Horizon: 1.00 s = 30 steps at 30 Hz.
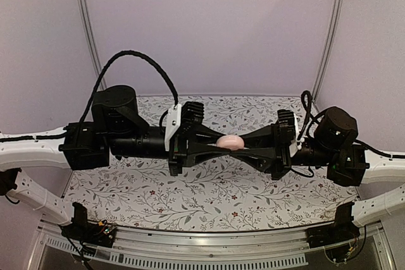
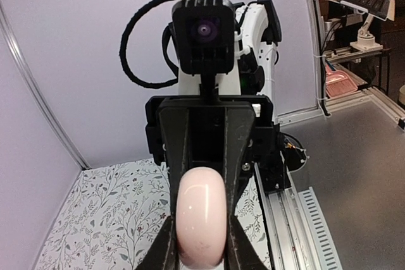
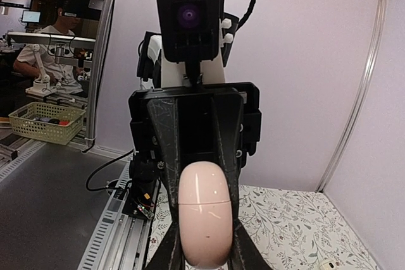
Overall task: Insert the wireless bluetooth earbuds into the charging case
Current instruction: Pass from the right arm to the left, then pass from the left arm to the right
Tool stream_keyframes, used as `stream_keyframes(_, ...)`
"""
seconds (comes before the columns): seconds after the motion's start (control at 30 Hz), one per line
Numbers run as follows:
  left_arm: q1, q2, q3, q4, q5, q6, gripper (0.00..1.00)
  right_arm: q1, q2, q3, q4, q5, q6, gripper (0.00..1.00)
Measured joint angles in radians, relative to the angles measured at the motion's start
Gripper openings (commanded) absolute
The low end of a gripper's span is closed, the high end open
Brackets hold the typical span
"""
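The charging case (image 1: 230,141) is a pale pink pebble held in the air above the middle of the mat, between the two arms. Its lid is down, with a thin seam across it in the right wrist view (image 3: 204,213). My left gripper (image 1: 223,144) comes in from the left and my right gripper (image 1: 238,144) from the right, tips meeting at the case. In the left wrist view the case (image 2: 200,216) sits pressed between my own fingers (image 2: 163,245), with the right arm's fingers (image 2: 237,156) flanking it behind. The earbuds are hidden.
A floral mat (image 1: 209,200) covers the table under both arms. An aluminium rail (image 1: 209,245) runs along the near edge. Pale purple walls close the back and sides. A small white object (image 3: 326,263) lies on the mat at the right wrist view's lower right.
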Motion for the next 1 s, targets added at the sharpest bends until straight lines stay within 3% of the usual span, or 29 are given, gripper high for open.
stream_keyframes(0.07,-0.001,-0.001,0.000,-0.008,-0.004,0.002,0.00,0.001,-0.002,0.000,-0.010,0.004,-0.002,0.41)
stream_keyframes(0.2,-0.002,-0.014,0.000,-0.057,-0.013,0.015,0.00,-0.001,-0.021,0.003,-0.063,0.020,-0.007,0.46)
stream_keyframes(0.6,-0.003,-0.014,0.069,-0.240,-0.045,0.059,0.00,-0.001,-0.002,0.153,-0.377,0.059,-0.056,0.43)
stream_keyframes(0.77,-0.003,-0.003,0.072,-0.253,-0.051,0.062,0.00,-0.001,0.030,0.165,-0.435,0.059,-0.065,0.34)
stream_keyframes(1.0,-0.003,0.009,0.073,-0.264,-0.067,0.068,0.00,-0.001,0.034,0.165,-0.459,0.058,-0.069,0.34)
